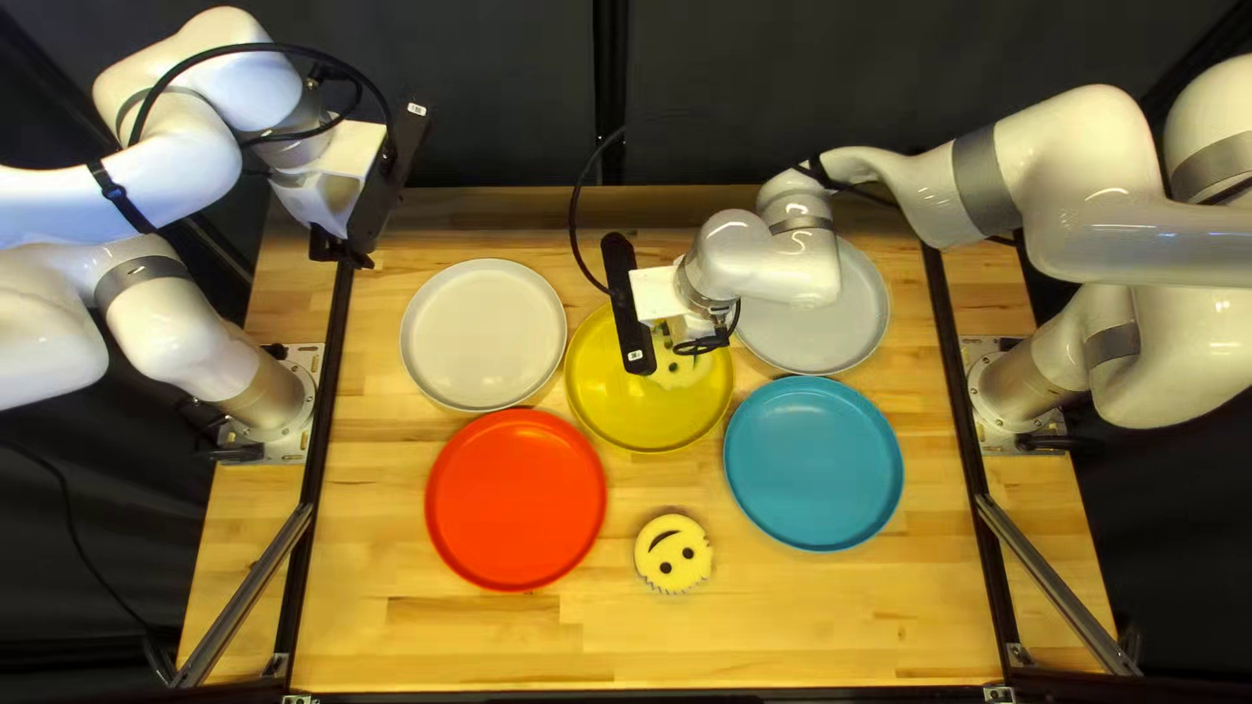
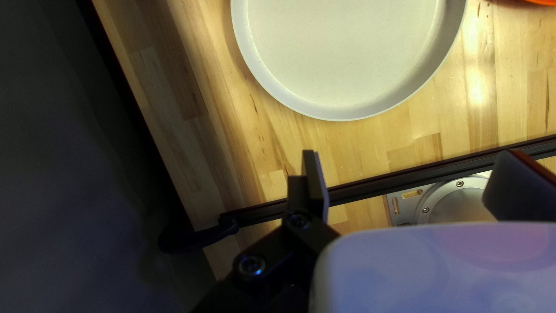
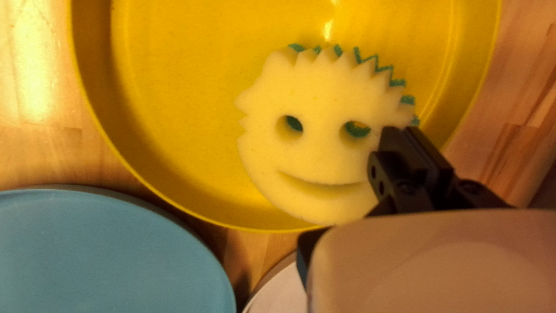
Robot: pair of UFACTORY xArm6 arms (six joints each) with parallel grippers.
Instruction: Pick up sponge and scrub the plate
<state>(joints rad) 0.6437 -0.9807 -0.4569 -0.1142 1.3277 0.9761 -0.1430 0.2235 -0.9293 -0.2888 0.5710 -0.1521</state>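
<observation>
Right pincer: one, closed, black fingertips together over the rim of your sponge; whether any foam is pinched between them, you cannot tell.

Sponge: one, round, yellow, smiling face, toothed edge, green layer beneath; inside your yellow plate, near its wall.

Left pincer: one, open, fingers wide apart, holding nothing, beside your off-white plate.

Further plates on your worktop: red plate, nearer you than the off-white; blue plate; grey plate, partly under the right arm.

Second sponge: one, smiling, on bare wood between red and blue.
</observation>
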